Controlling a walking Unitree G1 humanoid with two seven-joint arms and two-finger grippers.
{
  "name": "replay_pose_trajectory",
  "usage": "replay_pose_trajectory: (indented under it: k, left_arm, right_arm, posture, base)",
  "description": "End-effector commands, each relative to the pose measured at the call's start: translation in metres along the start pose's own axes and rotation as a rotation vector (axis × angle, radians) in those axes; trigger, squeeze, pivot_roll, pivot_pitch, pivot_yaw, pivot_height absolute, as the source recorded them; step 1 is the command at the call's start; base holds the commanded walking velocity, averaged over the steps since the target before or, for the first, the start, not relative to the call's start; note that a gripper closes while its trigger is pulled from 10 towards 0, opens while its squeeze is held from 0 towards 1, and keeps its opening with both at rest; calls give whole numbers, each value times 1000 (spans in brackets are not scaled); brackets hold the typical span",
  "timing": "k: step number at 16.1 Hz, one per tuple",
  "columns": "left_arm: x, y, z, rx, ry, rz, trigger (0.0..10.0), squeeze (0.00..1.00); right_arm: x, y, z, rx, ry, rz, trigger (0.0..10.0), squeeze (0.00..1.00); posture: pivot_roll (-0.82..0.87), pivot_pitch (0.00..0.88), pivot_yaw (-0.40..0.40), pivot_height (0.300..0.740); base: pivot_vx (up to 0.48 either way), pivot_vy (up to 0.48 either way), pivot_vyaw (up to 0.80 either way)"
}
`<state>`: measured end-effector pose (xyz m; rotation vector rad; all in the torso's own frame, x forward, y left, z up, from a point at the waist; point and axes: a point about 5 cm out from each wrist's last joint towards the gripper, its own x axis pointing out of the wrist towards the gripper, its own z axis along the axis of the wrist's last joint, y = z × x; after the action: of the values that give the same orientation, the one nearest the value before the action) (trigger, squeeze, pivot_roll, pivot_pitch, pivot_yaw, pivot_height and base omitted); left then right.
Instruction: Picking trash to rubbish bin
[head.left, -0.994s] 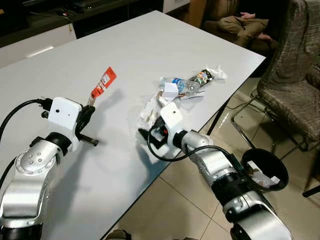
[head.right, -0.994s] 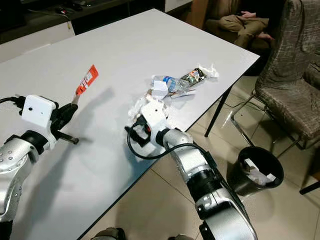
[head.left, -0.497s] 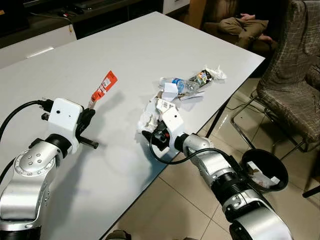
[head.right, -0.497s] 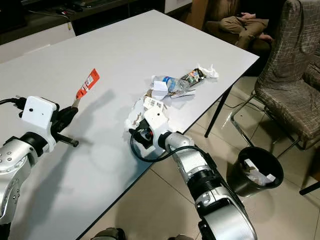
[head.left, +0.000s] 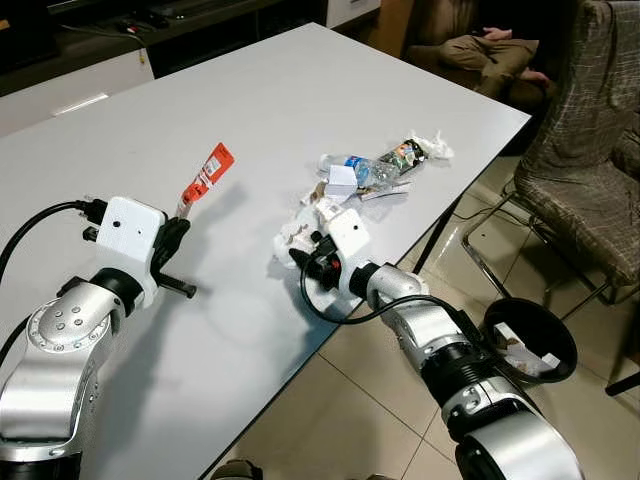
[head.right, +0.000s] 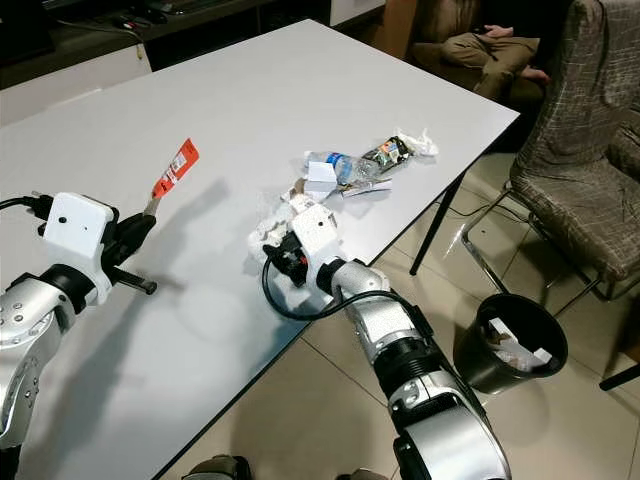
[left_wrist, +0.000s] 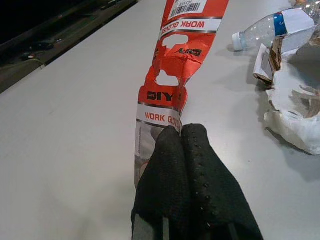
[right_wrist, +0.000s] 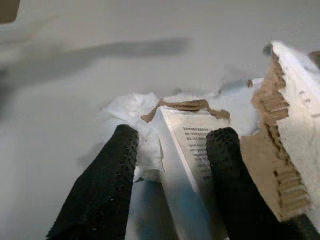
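A red work-gloves packaging strip (left_wrist: 175, 65) sticks up from my left gripper (left_wrist: 181, 132), which is shut on its lower end above the white table (head.left: 250, 90). Near the table's right edge lies a heap of torn white paper and cardboard (head.left: 295, 232). My right gripper (right_wrist: 172, 142) is open and pushed into that heap, its fingers (right_wrist: 112, 170) on either side of a printed white card scrap (right_wrist: 187, 145). A little farther back lie a crushed plastic bottle (head.left: 360, 168), a dark snack wrapper (head.left: 405, 153) and a tissue (head.left: 437, 146). The black rubbish bin (head.left: 530, 300) stands on the floor to the right.
A metal-framed chair (head.left: 590, 200) with patterned fabric stands beside the bin at the right. A person (head.left: 490, 50) sits beyond the table's far corner. Tiled floor (head.left: 350, 400) lies between the table edge and the bin, which holds some paper.
My right gripper has barely moved and is still in the torn paper heap. The left arm with the red strip has stayed put.
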<state>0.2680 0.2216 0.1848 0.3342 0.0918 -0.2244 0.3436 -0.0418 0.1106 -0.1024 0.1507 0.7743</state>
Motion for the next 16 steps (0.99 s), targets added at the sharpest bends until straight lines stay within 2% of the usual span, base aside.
replay_pose_trajectory:
  k: [1,6,10,13,14,16]
  left_arm:
    - [0,0,7,14,-23,0,0,0]
    - [0,-2,7,14,-23,0,0,0]
    - [1,-2,8,12,-28,4,0,0]
    - [1,-2,12,11,-41,8,0,0]
    - [1,-1,12,9,-43,11,0,0]
    - [1,-2,11,5,-44,13,0,0]
  right_arm:
    - [-1,-3,2,6,-18,7,0,0]
    - [-6,-7,0,66,-54,5,0,0]
    - [-15,-17,6,142,-122,-10,0,0]
    - [-24,-27,21,190,-211,-20,0,0]
    - [-32,-31,32,225,-271,-12,0,0]
    - [-45,-35,43,245,-325,3,0,0]
  posture:
    - [92,89,-55,740]
    - [92,86,-53,740]
    - [94,84,-45,740]
    - [97,82,-40,740]
    - [95,83,-37,740]
    - [89,82,-34,740]
  base:
    - [0,0,0]
    - [0,0,0]
    - [0,0,0]
    - [0,0,0]
    - [0,0,0]
    - [0,0,0]
